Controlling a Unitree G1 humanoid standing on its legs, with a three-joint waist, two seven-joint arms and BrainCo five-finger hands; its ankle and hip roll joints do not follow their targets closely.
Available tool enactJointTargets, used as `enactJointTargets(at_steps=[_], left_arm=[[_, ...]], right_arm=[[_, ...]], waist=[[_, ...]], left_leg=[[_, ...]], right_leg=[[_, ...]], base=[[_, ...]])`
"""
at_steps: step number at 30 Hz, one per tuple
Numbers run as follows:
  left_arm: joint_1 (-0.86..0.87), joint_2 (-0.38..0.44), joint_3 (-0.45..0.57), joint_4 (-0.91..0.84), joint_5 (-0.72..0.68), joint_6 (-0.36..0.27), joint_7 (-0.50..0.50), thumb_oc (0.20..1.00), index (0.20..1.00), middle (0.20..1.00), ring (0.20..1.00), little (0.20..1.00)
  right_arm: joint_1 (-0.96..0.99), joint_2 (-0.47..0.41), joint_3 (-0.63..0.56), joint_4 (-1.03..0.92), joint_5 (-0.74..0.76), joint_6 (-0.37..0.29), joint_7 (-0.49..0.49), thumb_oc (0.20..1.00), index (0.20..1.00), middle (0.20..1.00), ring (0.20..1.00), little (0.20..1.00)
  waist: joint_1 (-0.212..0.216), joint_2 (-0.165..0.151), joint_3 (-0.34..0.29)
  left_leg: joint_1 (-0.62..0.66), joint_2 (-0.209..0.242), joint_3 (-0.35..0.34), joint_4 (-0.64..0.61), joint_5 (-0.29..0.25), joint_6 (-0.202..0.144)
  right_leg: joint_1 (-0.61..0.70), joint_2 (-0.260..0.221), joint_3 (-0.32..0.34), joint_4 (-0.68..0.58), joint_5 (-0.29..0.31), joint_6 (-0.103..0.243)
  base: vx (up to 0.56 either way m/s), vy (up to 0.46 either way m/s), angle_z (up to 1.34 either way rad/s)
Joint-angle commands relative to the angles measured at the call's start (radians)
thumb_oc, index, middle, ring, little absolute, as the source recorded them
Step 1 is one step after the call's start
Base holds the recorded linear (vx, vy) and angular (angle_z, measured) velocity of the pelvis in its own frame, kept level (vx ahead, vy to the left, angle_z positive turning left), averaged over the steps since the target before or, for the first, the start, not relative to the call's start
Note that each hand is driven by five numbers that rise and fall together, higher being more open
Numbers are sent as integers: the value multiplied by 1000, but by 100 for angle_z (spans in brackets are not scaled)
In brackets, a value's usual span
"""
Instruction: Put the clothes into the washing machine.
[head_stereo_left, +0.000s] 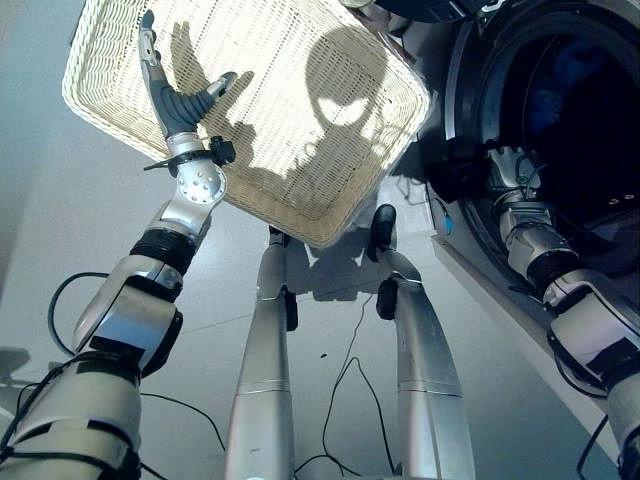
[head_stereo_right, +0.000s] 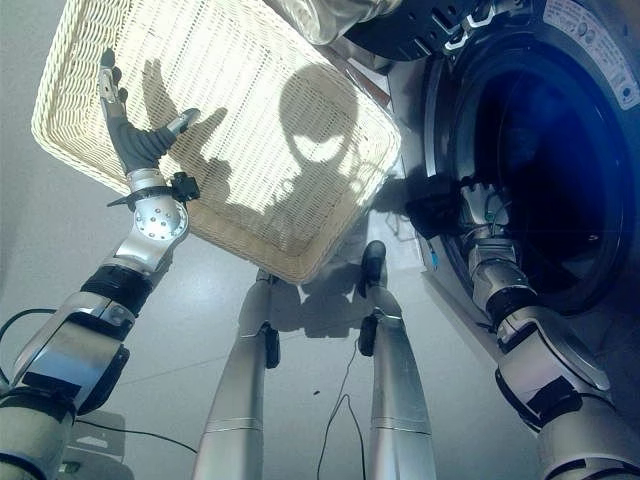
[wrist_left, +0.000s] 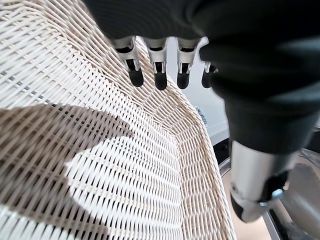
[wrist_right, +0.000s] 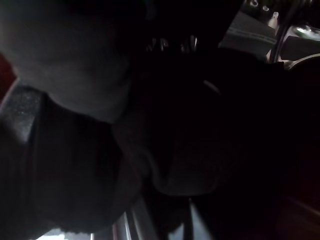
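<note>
The white wicker basket (head_stereo_left: 300, 110) lies on the floor with no clothes in it. My left hand (head_stereo_left: 178, 104) hovers above its near left part, open, fingers (wrist_left: 160, 75) straight over the weave (wrist_left: 100, 165). The front-loading washing machine (head_stereo_right: 600, 60) stands at the right with its dark drum opening (head_stereo_left: 590, 120) facing me. My right hand (head_stereo_left: 515, 172) is at the left rim of that opening, next to a dark bunched cloth (head_stereo_left: 455, 165) at the rim. Its own wrist view is nearly black, with a grey cloth (wrist_right: 75, 65) close by. Something bluish (head_stereo_right: 545, 130) shows deep in the drum.
The machine's open door (head_stereo_right: 420, 30) hangs above the basket's far right corner. Grey floor (head_stereo_left: 60, 210) spreads to the left of the basket. The washer's lower front edge (head_stereo_left: 490, 300) runs along the right.
</note>
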Motion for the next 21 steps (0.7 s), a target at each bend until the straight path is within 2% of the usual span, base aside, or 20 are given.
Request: enactJointTargets(at_steps=[1,5,6,7,9,11,12,15,19,20,21], left_arm=[[-33,-17,32,20,8,-44,6,1000,1000,1000,1000,1000],[-29,-19,32,17,9,-45,10,1000,1000,1000,1000,1000],[-28,-20,30,14,12,-43,13,1000,1000,1000,1000,1000],[-26,-18,23,13,6,-45,16,1000,1000,1000,1000,1000],[-9,-15,31,11,9,-56,10,1000,1000,1000,1000,1000],[22,-18,49,3,28,-74,6,1000,1000,1000,1000,1000],[42,-20,61,-8,42,-80,10,1000,1000,1000,1000,1000],[89,-27,77,-47,69,-79,34,1000,1000,1000,1000,1000],[107,-15,75,-75,66,-65,44,1000,1000,1000,1000,1000],[106,-7,73,-74,60,-60,37,1000,1000,1000,1000,1000],[107,0,72,-74,57,-58,35,1000,1000,1000,1000,1000]], right_arm=[[13,-75,40,52,14,29,-7,200,200,200,200,200],[16,-76,34,48,87,12,-21,200,200,200,200,200],[19,-75,20,47,194,-9,-52,200,200,200,200,200],[13,-76,-21,45,450,-57,-105,200,200,200,200,200],[3,-73,-117,39,651,-109,-165,200,200,200,200,200],[-9,-79,-243,44,816,-160,-239,200,200,200,200,200],[-13,-89,-291,36,888,-158,-256,200,200,200,200,200],[-32,-136,-411,41,1106,-226,-347,200,200,200,200,200],[-84,-221,-500,68,1395,-364,-494,200,200,200,200,200],[-98,-253,-517,86,1469,-397,-517,231,231,231,231,231],[-99,-268,-524,93,1497,-405,-524,225,225,225,225,225]], waist=[[3,9,-21],[4,10,-21],[5,12,-21],[5,16,-21],[6,19,-21],[11,21,-21],[11,21,-21],[8,19,-21],[8,8,-21],[7,1,-21],[6,-3,-21]], left_leg=[[-24,-30,52,146,-161,-3],[-26,-29,52,145,-159,-3],[-26,-30,51,144,-158,-3],[-29,-28,50,149,-158,-4],[-29,-31,44,156,-166,-4],[-26,-33,37,159,-178,-6],[-25,-33,36,162,-183,-8],[-18,-30,34,164,-194,-8],[-9,-25,29,161,-201,-7],[-6,-22,27,159,-201,-6],[-4,-21,25,158,-199,-6]], right_leg=[[63,63,-35,-182,121,95],[62,62,-35,-179,120,95],[61,62,-36,-178,120,94],[58,61,-34,-174,122,92],[56,65,-26,-174,121,91],[60,67,-25,-178,118,93],[61,67,-24,-180,117,93],[69,65,-24,-186,118,94],[82,64,-27,-193,125,97],[88,66,-28,-196,128,99],[91,67,-29,-197,131,100]], base=[[0,0,0],[0,0,0],[0,0,0],[0,0,0],[0,0,0],[0,0,0],[0,0,0],[6,22,0],[0,0,0],[0,0,0],[-22,-35,1]])
